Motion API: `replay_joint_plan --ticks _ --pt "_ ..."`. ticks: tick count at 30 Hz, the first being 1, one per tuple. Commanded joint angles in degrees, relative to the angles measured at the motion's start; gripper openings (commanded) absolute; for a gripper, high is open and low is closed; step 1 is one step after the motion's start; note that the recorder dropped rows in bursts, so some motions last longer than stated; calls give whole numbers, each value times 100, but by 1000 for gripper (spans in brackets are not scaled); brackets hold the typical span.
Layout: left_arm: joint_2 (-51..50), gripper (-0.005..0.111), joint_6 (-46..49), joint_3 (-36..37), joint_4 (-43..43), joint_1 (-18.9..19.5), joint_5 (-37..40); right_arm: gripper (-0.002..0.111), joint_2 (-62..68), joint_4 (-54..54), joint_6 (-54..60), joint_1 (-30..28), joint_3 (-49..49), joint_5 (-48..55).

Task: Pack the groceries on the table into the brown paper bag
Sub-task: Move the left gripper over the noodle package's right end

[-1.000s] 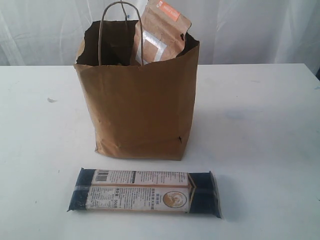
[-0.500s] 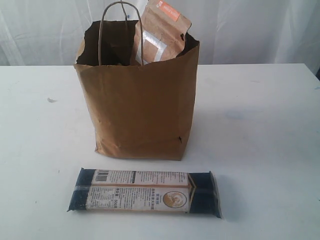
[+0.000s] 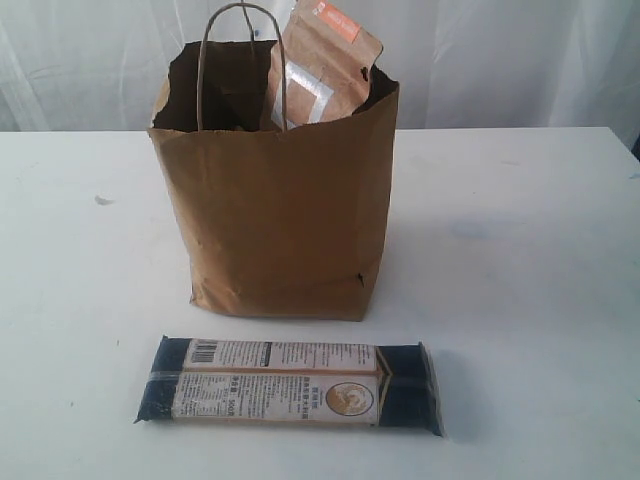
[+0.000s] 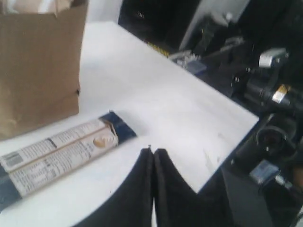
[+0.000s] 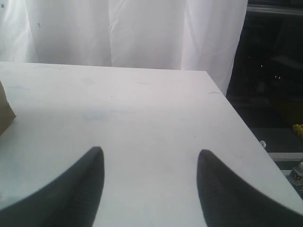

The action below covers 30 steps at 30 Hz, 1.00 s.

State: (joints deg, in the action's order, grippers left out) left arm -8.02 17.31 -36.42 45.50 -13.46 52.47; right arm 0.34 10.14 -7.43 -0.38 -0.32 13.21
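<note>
A tall brown kraft-paper carrier bag [image 3: 280, 220] is seen standing upright left of centre in the exterior view, on the wide white tabletop [image 3: 520, 250]. A brown orange-labelled pouch [image 3: 322, 70] is lodged in the bag's mouth at the top of the frame. Its lower part is hidden behind the bag's front wall, and the rest of the interior is too dark to be made out. A twisted paper-cord handle [image 3: 240, 60] is raised above the rim.

A long dark-blue noodle pack [image 3: 290, 392] with a pale printed label is laid flat in the lower part of the frame, in front of the bag and apart from it.

Both grippers are shown in the wrist views only. The left gripper [image 4: 153, 153] is closed on nothing, its dark fingers pressed together above the tabletop, near the noodle pack's end. The bag and the pack are cut off by that frame's edge. The right gripper [image 5: 150, 150] is held parted and empty over bare tabletop. What is probably a corner of the bag [image 5: 4, 113] is just visible.
</note>
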Motion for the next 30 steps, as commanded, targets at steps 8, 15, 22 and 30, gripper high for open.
replay_joint_plan --ticks 8,15,22,30 --pt "-2292 52 1901 -158 -510 14 438 54 -34 21 -25 -24 32 -40" --pt "-3561 72 3587 -158 44 14 168 54 -34 21 -25 -24 32 -40" --pt "-4697 72 4663 -158 803 -251 102 54 -34 21 -25 -24 32 -40" --pt "-5933 68 5324 -158 587 -2555 -2245 54 -34 21 -25 -24 32 -40"
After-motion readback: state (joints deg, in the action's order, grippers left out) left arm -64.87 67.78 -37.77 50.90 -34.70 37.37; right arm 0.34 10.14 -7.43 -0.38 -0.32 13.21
